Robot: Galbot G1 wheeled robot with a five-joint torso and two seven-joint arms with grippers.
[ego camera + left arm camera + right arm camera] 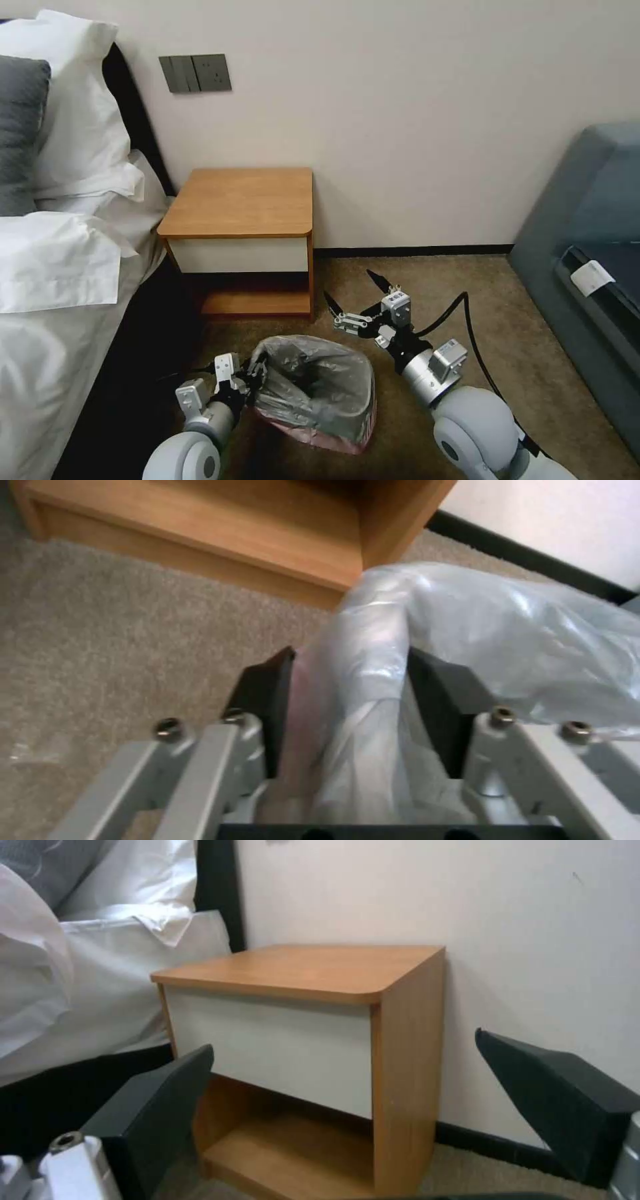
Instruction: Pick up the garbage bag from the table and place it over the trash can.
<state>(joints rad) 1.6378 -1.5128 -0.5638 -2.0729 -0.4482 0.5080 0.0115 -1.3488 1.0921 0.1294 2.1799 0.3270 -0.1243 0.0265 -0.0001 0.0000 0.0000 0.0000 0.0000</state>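
Can: hidden under bag (313, 387).
Left gripper (257, 377): opening around bag rim.
Right gripper (357, 293): fingers spread, empty.
Writing: none legible.

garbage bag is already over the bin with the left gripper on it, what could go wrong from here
1. The left gripper is opening around a bunched fold of the garbage bag; pulling away without opening fully could drag the thin plastic off the bin or tear it.
2. The bag sits crumpled and lopsided, so one side may slip into the bin.
3. The right gripper hangs open above the carpet near the table, holding nothing.
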